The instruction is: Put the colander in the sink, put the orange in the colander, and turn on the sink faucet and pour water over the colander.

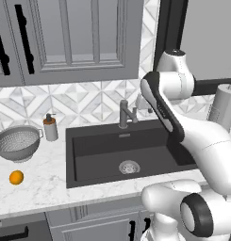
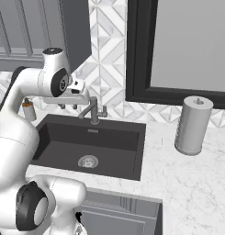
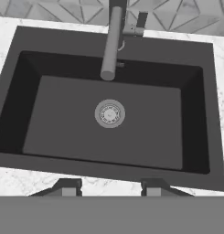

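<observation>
The colander (image 1: 18,143) sits upright on the marble counter left of the sink (image 1: 88,136), and nothing lies in it. In front of it on the counter is the orange (image 1: 16,177). The dark basin holds only its silver drain (image 3: 109,113). The sink faucet (image 1: 124,114) stands behind the basin, with its spout (image 3: 112,43) reaching over the back part. My gripper (image 3: 111,187) hangs open above the sink, near the faucet (image 2: 93,110), with nothing between its fingers. The water is out of view.
A grey soap pump bottle (image 1: 50,127) stands between the colander and the sink's back left corner. A paper towel roll (image 2: 193,125) stands on the counter right of the sink. Grey wall cabinets hang above the counter on the left.
</observation>
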### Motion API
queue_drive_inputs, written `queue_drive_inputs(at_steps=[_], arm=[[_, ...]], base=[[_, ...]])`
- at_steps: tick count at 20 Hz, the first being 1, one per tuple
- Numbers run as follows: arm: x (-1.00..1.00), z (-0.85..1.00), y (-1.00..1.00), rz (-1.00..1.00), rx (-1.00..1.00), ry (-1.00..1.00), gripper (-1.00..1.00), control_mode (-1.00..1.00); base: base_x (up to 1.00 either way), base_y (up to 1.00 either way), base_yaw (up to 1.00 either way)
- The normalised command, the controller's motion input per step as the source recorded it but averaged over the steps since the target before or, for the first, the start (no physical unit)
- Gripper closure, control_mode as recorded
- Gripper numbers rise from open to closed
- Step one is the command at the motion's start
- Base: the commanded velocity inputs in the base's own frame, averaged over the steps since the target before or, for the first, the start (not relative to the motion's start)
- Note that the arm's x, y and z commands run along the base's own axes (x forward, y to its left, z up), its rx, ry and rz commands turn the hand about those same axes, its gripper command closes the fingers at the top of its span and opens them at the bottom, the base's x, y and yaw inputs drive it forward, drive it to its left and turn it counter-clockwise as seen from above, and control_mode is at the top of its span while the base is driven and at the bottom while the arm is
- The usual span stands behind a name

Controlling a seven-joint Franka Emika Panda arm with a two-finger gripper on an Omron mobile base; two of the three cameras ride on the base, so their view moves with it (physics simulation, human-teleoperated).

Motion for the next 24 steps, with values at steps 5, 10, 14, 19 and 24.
queue_drive_inputs(at_steps=[5,10,14,19,24], arm=[[-0.29,-0.08,0.03,0.0,0.0,-0.06,-1.0,-1.0],[-0.61,-0.22,0.45,0.02,0.01,0.01,-1.0,-1.0],[-0.43,-0.17,0.84,0.0,0.0,0.03,-1.0,-1.0],[-0.16,-0.26,0.98,0.0,0.04,0.06,-1.0,-1.0],[0.11,-0.18,0.86,-0.1,0.02,0.01,-1.0,-1.0]], base=[[0.0,0.0,0.0],[0.0,0.0,0.0],[0.0,0.0,0.0],[0.0,0.0,0.0],[0.0,0.0,0.0]])
